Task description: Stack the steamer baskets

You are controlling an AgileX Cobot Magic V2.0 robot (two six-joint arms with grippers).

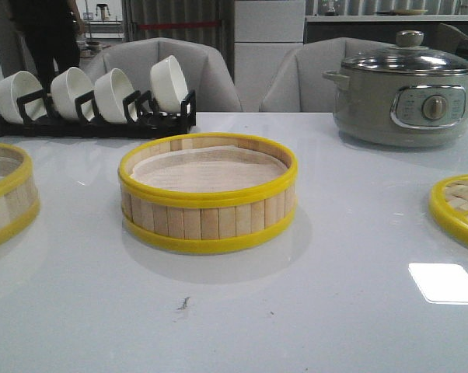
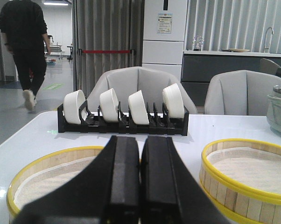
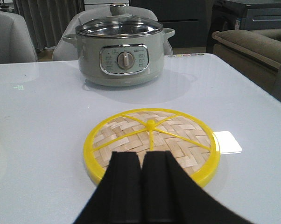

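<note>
The left gripper (image 2: 140,179) has its 2 fingers pressed together on nothing, hanging above the near rim of the left basket (image 2: 47,179), which sits at the left edge of the table (image 1: 242,311); the right gripper (image 3: 141,186) is likewise closed and empty, poised over the near rim of the woven lid (image 3: 152,140) at the table's right edge. The middle basket (image 1: 207,192) stands upright near the centre of the table, well apart from the left one, so neither is stacked yet. My judgement of the risks: with fingers closed, a descent would push the rim down or shove the light basket sideways instead of gripping it; a 1-sided pinch on the thin yellow rim could let the basket tilt and its pale liner slide; and a poorly centred placement would leave it perched crookedly on the middle basket's rim. The right arm, hovering at the lid, could also pick the wrong thing. The front view shows the whole layout but no gripper at all, and cuts off the left basket and the lid; the left wrist view shows both baskets and the bowl rack (image 2: 122,114) beyond; the right wrist view alone shows the whole lid and the pot (image 3: 119,49) behind it.
</note>
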